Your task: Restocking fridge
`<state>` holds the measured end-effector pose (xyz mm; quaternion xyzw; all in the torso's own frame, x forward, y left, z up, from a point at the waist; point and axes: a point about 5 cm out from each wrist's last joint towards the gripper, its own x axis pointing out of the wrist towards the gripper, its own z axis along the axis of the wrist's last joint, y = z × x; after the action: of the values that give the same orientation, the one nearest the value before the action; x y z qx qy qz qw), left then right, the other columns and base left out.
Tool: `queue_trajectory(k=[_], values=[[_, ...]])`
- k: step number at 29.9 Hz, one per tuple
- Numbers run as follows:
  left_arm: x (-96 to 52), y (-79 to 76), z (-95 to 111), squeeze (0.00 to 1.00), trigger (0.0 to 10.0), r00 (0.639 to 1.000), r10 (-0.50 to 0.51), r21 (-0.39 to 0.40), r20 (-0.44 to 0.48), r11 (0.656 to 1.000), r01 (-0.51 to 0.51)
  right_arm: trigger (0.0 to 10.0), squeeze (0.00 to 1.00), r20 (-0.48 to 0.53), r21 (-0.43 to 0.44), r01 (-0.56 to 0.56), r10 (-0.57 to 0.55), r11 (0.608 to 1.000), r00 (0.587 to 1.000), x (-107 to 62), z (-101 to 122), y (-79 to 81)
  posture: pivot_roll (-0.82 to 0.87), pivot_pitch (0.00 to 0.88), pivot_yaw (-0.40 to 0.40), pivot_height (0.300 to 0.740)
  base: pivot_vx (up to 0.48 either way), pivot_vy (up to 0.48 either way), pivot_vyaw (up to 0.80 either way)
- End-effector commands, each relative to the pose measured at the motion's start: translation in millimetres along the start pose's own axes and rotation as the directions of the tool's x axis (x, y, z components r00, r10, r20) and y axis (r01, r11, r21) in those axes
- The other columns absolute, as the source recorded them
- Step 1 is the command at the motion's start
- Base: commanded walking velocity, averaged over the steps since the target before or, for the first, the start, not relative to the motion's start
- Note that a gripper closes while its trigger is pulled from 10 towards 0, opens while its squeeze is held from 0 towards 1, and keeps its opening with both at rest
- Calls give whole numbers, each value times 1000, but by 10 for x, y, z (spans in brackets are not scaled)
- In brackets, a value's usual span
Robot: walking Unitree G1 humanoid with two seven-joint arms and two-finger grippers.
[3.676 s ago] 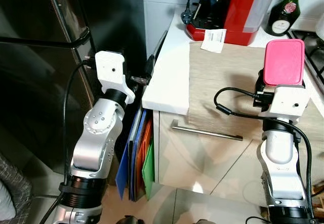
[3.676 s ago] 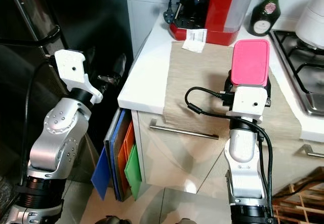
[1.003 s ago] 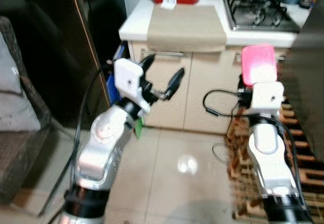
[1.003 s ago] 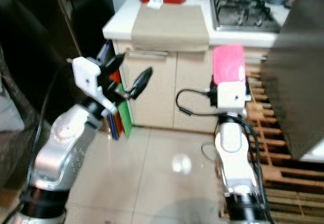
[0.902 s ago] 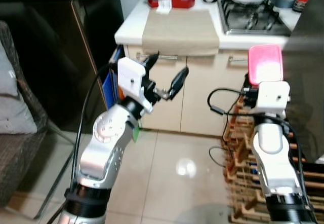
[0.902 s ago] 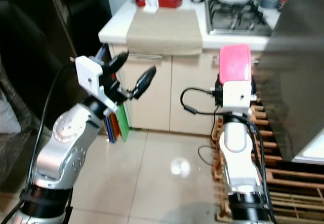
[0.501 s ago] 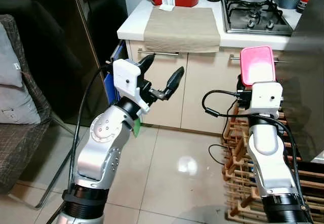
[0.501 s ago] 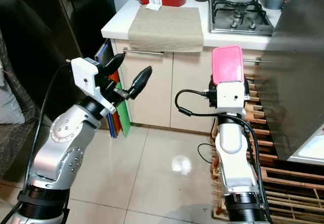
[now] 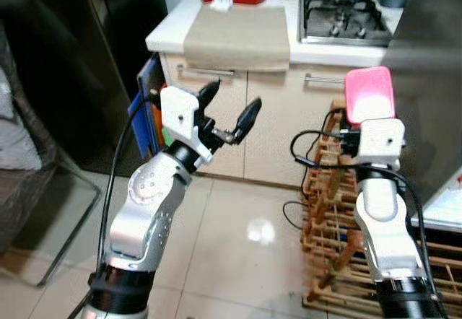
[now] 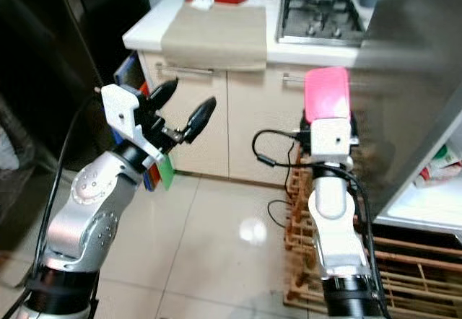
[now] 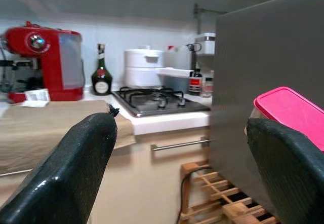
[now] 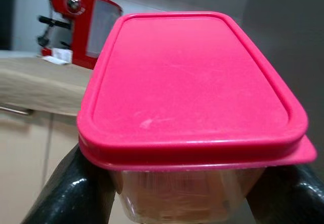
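The pink-lidded container (image 12: 192, 102) is sitting clamped in the right gripper (image 12: 187, 193), while the left gripper (image 9: 229, 110) is hanging spread apart, empty.

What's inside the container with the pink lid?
The container, held by the right gripper, has a clear wall below its pink lid. Something pale brownish shows through; the lid covers the rest, so the contents can't be identified.

The clear container (image 12: 187, 193) with a pink lid (image 12: 190, 82) sat level, clamped between the right gripper (image 12: 187, 203) jaws, raised beside the grey fridge door (image 10: 415, 81).
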<state>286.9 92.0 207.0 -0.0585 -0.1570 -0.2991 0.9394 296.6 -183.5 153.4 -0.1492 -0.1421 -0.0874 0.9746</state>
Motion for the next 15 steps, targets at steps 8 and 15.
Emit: queue_trajectory(k=[8,15], values=[[24,43,-10,0,10000,999,15,12,-33,1000,-15,10000,0,-9,18,7,-7,1000,1000,17,-4,-2,-93,0,67,740,0,0,0],[11,38,-9,0,10000,999,0,-19,-49,1000,-1,10000,0,-13,20,-2,2,1000,1000,12,-15,18,-88,0,66,740,-259,322,0]])
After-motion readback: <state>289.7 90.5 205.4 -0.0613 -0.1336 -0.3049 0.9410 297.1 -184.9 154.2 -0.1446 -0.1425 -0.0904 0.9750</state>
